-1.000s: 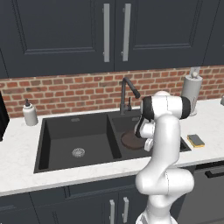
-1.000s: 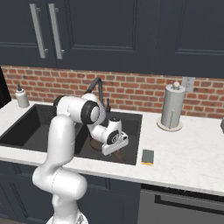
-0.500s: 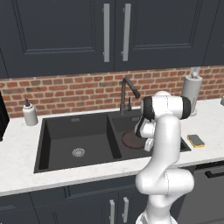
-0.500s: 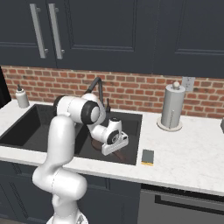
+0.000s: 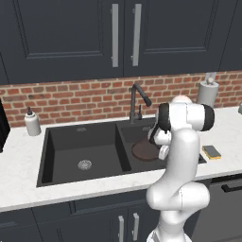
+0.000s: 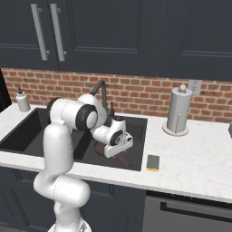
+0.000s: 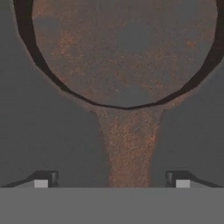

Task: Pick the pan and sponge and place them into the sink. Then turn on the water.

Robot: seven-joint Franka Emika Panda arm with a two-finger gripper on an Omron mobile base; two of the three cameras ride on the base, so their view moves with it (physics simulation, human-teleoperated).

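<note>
Lying in the sink [image 5: 71, 142], pan [image 7: 124, 52] (hand [image 7: 111, 178] spread over handle).

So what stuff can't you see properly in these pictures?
- Pan: in the left base view the arm covers its right part and handle.
- Right sink basin's drain: covered by the pan and arm in both base views.
- Pan's far rim: cut off by the hand view's top edge.

Mottled rust-brown pan [image 7: 124, 48], black sink [image 5: 61, 142]
</note>
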